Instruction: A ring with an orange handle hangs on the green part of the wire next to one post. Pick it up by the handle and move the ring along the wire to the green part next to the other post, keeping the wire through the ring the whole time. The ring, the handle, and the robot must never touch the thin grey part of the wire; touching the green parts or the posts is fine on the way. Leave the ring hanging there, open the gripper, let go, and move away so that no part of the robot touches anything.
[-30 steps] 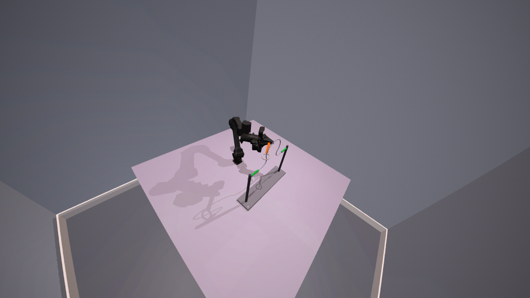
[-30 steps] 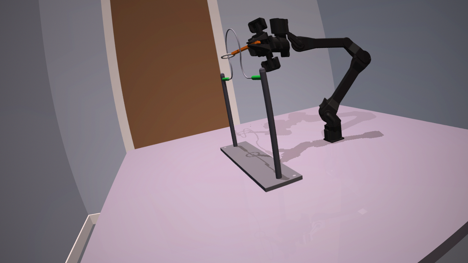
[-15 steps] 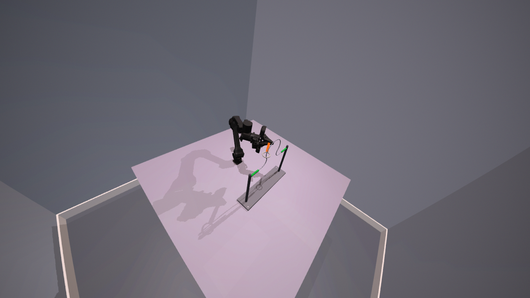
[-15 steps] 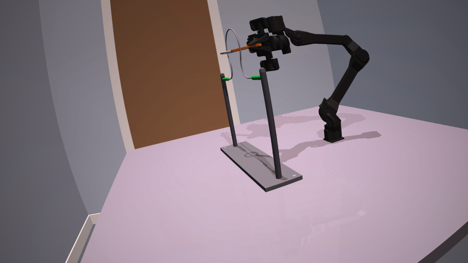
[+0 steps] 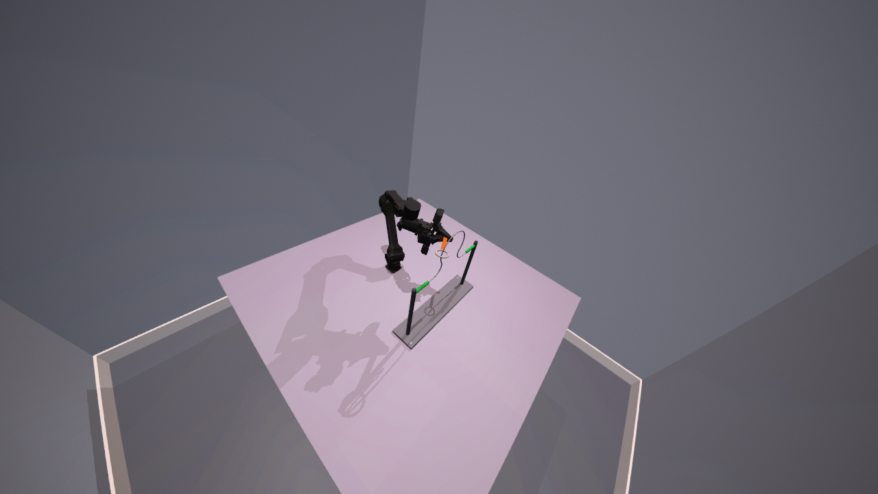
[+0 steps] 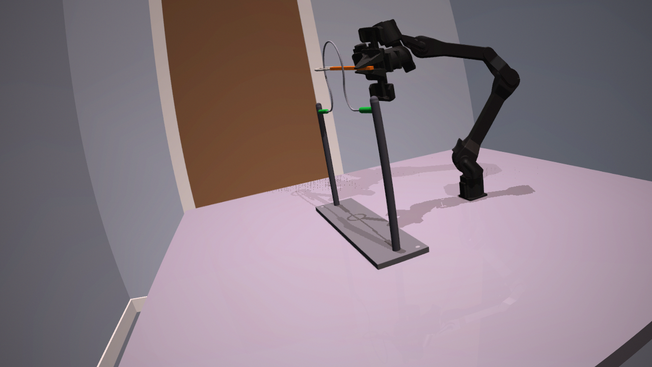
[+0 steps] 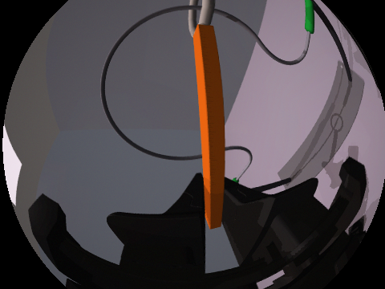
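My gripper (image 5: 438,236) (image 6: 364,68) (image 7: 204,177) is shut on the orange handle (image 5: 444,242) (image 6: 342,68) (image 7: 210,124), which it holds about level. The pale ring (image 5: 441,250) (image 6: 320,69) at the handle's far end sits around the thin grey wire (image 5: 460,235) (image 6: 334,44) (image 7: 104,86), high on its loop between the two posts. I cannot tell whether the ring touches the wire. Green wire parts (image 5: 422,286) (image 5: 470,248) (image 6: 323,110) (image 6: 364,109) (image 7: 308,15) join the wire to the dark posts (image 5: 409,313) (image 5: 468,267) (image 6: 329,155) (image 6: 385,173).
The posts stand on a grey base plate (image 5: 455,294) (image 6: 373,251) on the pale purple table. The arm's base (image 5: 392,261) (image 6: 469,182) stands behind the plate. Pale skirting edges the room's floor.
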Robot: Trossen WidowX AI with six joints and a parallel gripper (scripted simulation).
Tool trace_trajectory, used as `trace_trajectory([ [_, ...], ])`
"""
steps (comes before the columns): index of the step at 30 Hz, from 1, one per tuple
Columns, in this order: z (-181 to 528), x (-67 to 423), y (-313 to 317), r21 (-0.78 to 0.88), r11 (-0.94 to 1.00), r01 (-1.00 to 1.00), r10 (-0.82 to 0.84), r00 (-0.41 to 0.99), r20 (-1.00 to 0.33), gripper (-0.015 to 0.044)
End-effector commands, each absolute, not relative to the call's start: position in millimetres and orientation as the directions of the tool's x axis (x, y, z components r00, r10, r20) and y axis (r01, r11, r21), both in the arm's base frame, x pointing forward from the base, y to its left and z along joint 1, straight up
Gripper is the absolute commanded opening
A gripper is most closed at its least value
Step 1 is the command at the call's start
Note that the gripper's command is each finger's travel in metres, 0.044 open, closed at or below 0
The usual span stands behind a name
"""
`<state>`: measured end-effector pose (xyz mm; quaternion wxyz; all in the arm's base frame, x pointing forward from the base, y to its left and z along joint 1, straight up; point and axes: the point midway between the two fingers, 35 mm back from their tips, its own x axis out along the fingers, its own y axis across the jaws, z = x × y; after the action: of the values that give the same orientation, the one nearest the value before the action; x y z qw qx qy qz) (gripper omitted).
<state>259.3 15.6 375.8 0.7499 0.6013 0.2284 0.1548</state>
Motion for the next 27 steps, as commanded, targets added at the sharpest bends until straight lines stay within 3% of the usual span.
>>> trace_trajectory([
  [1,375.6,260.1,14.8,0.954,0.296,0.040,0.493,0.849,-0.188,-0.0150],
  [27,364.9,260.3,10.3,0.785,0.618,0.054,0.378,0.854,-0.357,-0.0150],
])
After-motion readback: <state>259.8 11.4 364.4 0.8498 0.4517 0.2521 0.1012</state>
